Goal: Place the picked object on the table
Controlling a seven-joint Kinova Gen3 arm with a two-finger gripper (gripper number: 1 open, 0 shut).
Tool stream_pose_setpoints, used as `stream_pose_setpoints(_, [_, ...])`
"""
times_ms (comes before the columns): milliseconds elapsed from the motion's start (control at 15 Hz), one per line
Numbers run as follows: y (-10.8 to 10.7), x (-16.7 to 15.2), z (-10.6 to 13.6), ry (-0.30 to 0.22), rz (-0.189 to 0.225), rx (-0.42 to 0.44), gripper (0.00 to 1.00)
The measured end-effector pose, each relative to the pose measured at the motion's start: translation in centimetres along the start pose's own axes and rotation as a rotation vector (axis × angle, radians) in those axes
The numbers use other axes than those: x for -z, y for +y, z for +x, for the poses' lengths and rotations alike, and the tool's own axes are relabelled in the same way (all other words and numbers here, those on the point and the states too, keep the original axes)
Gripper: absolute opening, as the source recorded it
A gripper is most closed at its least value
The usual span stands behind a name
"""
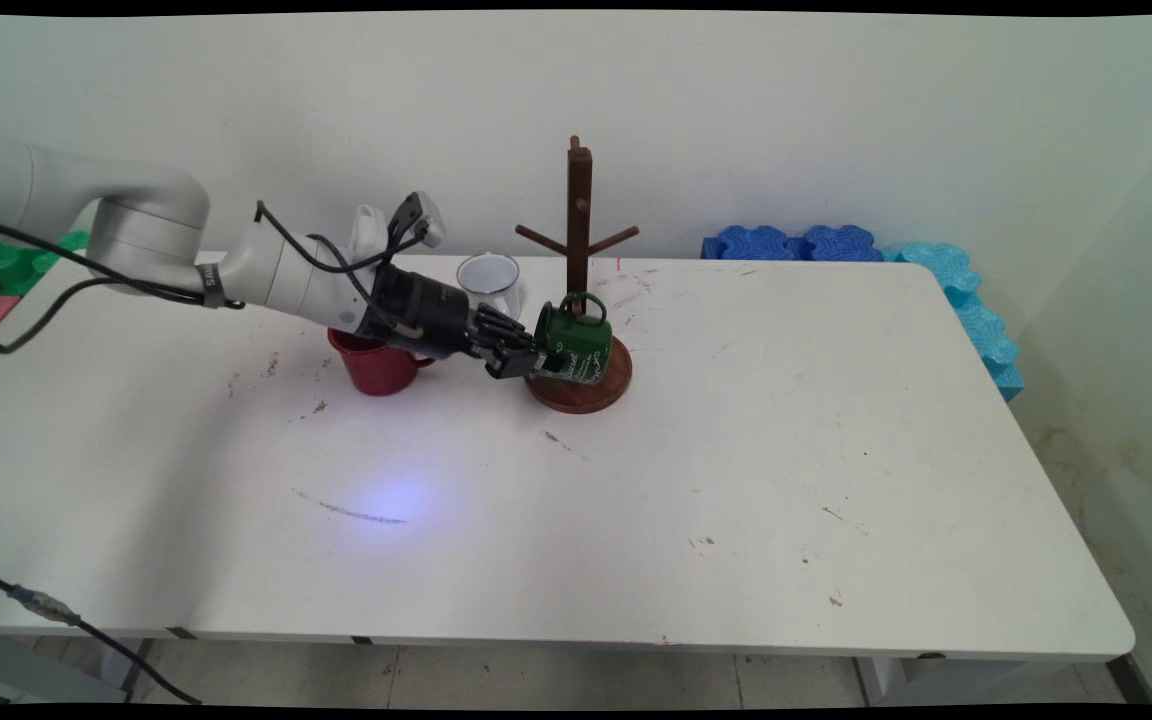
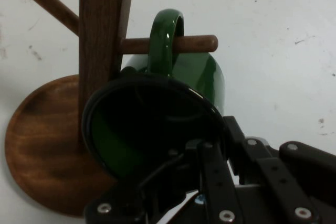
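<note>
Green and glossy, a mug (image 1: 577,340) hangs just left of the frame's centre in the main view, its looped handle threaded over a short round peg (image 2: 195,43) of a dark wooden mug tree (image 1: 579,215). That stand has a square upright post, slanting pegs higher up and a round, grained base (image 2: 39,145) resting on the scuffed white table (image 1: 736,450). In the hand view the mug's dark rim faces the camera in the middle of the frame, its mouth tipped toward the black gripper (image 1: 536,362). One finger reaches inside the rim and the other lies outside it, pinching the mug's wall at the lower edge. Left of centre, behind the arm, stand a red cup (image 1: 376,368) and a white enamel mug (image 1: 489,280), both apart from the stand.
</note>
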State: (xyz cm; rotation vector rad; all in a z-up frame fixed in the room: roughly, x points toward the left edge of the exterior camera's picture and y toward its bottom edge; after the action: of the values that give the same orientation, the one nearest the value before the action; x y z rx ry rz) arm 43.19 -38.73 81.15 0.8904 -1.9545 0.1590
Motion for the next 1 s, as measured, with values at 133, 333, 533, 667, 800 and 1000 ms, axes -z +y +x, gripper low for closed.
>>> stream_pose_setpoints(133, [0.1, 0.1, 0.2, 0.002, -0.003, -0.002, 0.00])
stream_pose_setpoints(333, [0.4, 0.2, 0.4, 0.002, -0.008, -0.007, 0.00])
stream_pose_setpoints(533, [0.8, 0.5, 0.5, -0.001, -0.020, -0.013, 0.00])
stream_pose_setpoints(667, [1.3, 0.8, 0.7, -0.002, -0.031, -0.019, 0.00])
stream_pose_setpoints(800, [1.7, 1.0, 0.8, -0.002, -0.040, -0.024, 0.00])
stream_pose_setpoints(1000, [2.3, 1.6, 1.1, -0.003, -0.054, -0.032, 0.00])
